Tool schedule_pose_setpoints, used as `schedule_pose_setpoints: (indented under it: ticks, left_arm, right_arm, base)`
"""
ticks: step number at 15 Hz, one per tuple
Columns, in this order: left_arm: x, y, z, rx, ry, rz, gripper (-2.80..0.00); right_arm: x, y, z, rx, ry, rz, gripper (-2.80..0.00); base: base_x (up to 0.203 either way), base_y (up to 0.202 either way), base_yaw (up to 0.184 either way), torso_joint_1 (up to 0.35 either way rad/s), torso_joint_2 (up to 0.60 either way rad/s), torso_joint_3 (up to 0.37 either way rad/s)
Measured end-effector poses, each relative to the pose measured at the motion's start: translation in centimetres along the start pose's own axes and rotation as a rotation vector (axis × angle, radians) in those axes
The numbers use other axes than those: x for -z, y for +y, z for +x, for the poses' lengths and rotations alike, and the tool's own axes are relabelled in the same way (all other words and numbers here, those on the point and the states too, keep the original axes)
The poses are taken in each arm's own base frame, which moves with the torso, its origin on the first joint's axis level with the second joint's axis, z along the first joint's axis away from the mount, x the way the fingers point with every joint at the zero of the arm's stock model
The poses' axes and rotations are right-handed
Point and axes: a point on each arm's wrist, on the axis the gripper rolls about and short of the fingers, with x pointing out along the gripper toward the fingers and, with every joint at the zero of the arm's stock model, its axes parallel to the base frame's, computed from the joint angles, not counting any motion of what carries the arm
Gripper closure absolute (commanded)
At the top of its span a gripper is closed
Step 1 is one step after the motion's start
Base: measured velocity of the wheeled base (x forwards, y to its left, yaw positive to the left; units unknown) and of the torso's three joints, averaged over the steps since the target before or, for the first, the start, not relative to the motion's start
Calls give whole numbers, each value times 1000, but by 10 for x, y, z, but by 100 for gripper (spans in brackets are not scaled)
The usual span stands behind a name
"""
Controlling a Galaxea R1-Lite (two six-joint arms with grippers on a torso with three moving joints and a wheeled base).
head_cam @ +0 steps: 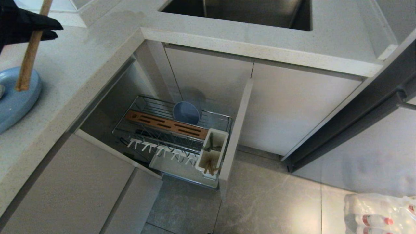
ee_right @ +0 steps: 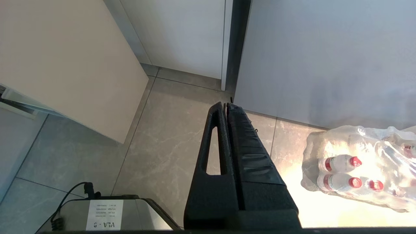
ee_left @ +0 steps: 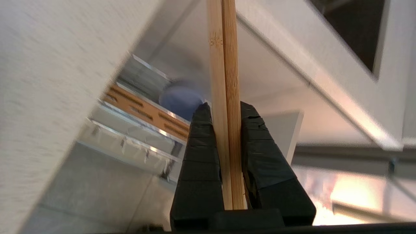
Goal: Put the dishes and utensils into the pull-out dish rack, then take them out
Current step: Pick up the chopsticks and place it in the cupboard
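At the far left, over the counter, my left gripper (head_cam: 32, 27) (ee_left: 224, 109) is shut on a pair of wooden chopsticks (head_cam: 31, 52) (ee_left: 224, 65). Their lower ends hang over the light-blue plate (head_cam: 13, 100) lying on the counter; I cannot tell whether they touch it. Below, the pull-out dish rack (head_cam: 143, 113) stands drawn out, with the light-blue bowl (head_cam: 186, 112) on edge behind its wooden strip (head_cam: 165, 123). Its white utensil cup (head_cam: 213, 152) holds more chopsticks (head_cam: 211, 169). My right gripper (ee_right: 226, 104) is shut on nothing and hangs parked above the floor.
The sink (head_cam: 240, 13) is set into the counter behind the rack. The rack's beige front panel (head_cam: 235, 130) juts out over the floor. A wrapped pack of water bottles (head_cam: 380, 214) (ee_right: 357, 169) lies on the tiles at the right. A labelled grey box (ee_right: 104, 217) sits below my right arm.
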Motion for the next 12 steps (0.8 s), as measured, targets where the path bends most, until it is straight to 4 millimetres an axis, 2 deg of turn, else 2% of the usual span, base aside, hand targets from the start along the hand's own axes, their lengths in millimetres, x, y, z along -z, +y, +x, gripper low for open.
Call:
schedule_pose_setpoints:
  ticks: [4,12]
  left_arm:
    - [14,-3,23,15,91,10,0]
    - [48,-21,72,67,268,41,0]
  right_arm:
    - [0,0,0,0,0,0,0]
    - [0,0,0,0,0,0,0]
  base:
    - [0,0,0,0,0,0]
    - [0,0,0,0,0,0]
